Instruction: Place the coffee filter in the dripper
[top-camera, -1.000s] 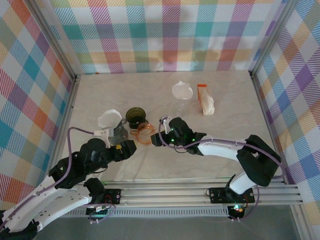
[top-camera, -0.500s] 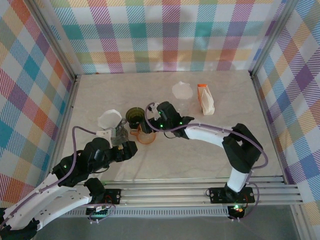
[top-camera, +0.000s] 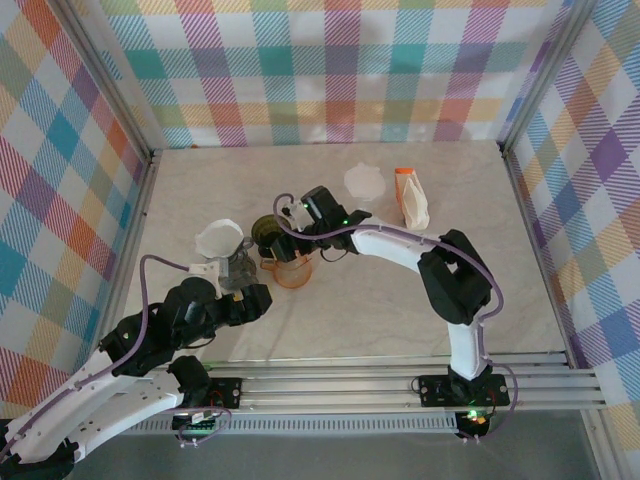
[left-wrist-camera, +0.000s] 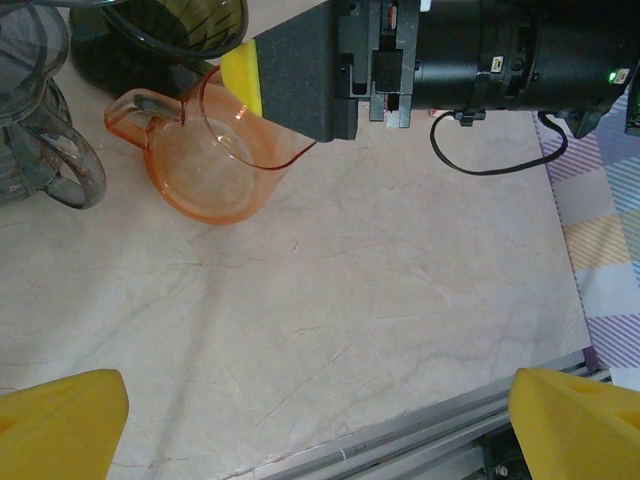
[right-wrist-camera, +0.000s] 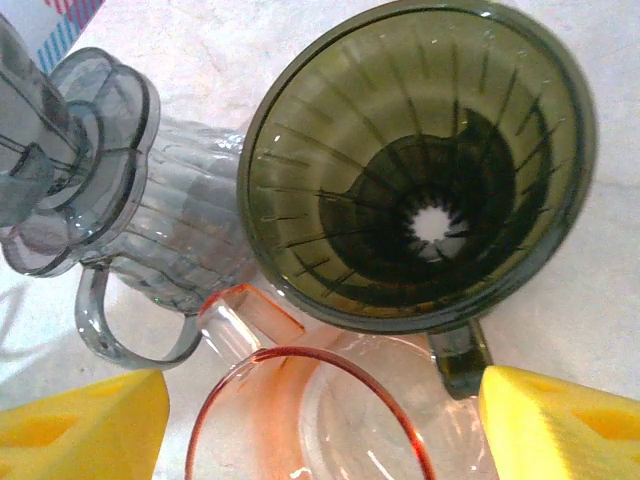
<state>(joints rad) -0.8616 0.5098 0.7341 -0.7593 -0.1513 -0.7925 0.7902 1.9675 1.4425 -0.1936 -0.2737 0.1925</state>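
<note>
Three drippers stand close together left of centre: a dark olive dripper (top-camera: 270, 234) (right-wrist-camera: 420, 170), an orange dripper (top-camera: 291, 271) (left-wrist-camera: 205, 160) (right-wrist-camera: 310, 410) and a clear grey one (top-camera: 238, 266) (right-wrist-camera: 150, 210). A white coffee filter (top-camera: 365, 182) lies on the table farther back. Another white filter (top-camera: 218, 238) sits by the grey dripper. My right gripper (top-camera: 292, 215) (right-wrist-camera: 320, 430) hangs open over the olive and orange drippers, with nothing between its fingers. Nearer the front, my left gripper (top-camera: 252, 297) (left-wrist-camera: 320, 425) stands open and empty over bare table.
An orange and white packet (top-camera: 410, 204) lies beside the far filter. Plaid walls close in the marble table (top-camera: 400, 310) on three sides, and a metal rail (left-wrist-camera: 420, 440) runs along the near edge. In the left wrist view, the right arm's black finger (left-wrist-camera: 300, 75) overlaps the orange dripper's rim.
My right gripper has moved back and left from beside the orange dripper to above the olive one, and its jaws have spread wider. The left arm has hardly moved.
</note>
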